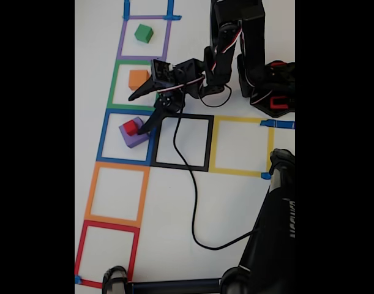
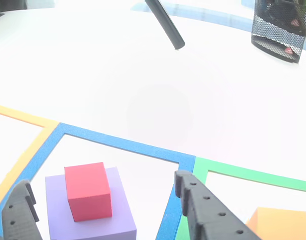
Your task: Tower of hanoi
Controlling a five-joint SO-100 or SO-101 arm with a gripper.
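Red cube [image 1: 131, 127] sits on top of the purple block [image 1: 135, 136] inside the blue square [image 1: 103, 136] near the desk's left edge in the fixed view. The gripper [image 1: 136, 112] hangs wide open just above them, holding nothing.

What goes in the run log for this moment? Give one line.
gripper: open, above blue square | red cube: on purple block | orange cube: green square | green cube: purple square
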